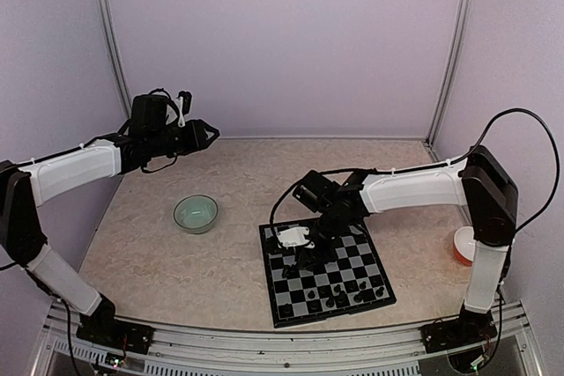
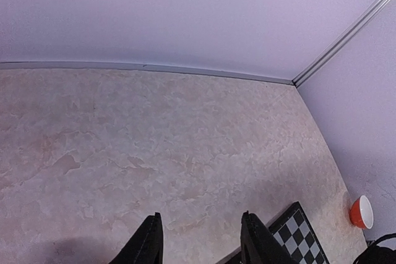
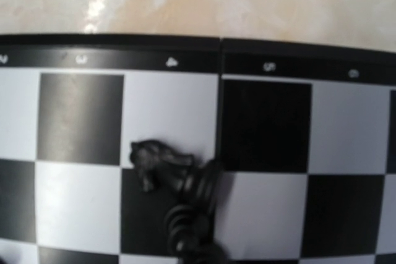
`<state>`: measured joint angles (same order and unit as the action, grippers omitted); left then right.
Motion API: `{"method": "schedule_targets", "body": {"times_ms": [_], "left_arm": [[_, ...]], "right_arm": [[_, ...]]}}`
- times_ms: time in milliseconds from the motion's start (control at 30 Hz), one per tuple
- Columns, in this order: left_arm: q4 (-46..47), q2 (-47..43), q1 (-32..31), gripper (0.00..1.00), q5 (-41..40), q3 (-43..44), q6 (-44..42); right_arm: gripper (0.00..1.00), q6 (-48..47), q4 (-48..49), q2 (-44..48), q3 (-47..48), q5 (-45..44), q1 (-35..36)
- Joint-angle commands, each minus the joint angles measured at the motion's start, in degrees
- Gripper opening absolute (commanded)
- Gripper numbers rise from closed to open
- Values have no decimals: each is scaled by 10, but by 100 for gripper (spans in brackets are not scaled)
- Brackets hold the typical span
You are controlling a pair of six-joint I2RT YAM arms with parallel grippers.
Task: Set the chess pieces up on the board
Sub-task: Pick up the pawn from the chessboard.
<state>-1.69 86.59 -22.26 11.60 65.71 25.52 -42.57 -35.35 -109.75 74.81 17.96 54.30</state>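
Observation:
The board (image 1: 377, 263) lies at the table's front right, and its corner (image 2: 299, 234) shows in the left wrist view. Several black chess pieces (image 1: 345, 291) stand along its near rows. My right gripper (image 1: 307, 251) hangs low over the board's far left part; its fingers are out of the right wrist view, so its state is unclear. That view shows a black knight (image 3: 162, 164) lying on its side, touching another ridged black piece (image 3: 190, 230). My left gripper (image 1: 208, 135) is raised at the far left, open and empty, its fingers (image 2: 147, 242) spread apart.
A pale green bowl (image 1: 196, 213) sits left of the board. An orange cup (image 1: 462, 245) stands at the right wall, also seen as the orange cup (image 2: 361, 212) in the left wrist view. Purple walls close in the back and both sides.

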Motion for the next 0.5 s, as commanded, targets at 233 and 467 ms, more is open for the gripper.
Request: {"method": "schedule_targets", "body": {"times_ms": [233, 467], "left_arm": [[13, 18, 8, 44, 32, 6, 8], [12, 18, 11, 44, 41, 6, 11]], "right_arm": [[9, -1, -16, -10, 24, 13, 7], [2, -1, -30, 3, 21, 15, 6]]}}
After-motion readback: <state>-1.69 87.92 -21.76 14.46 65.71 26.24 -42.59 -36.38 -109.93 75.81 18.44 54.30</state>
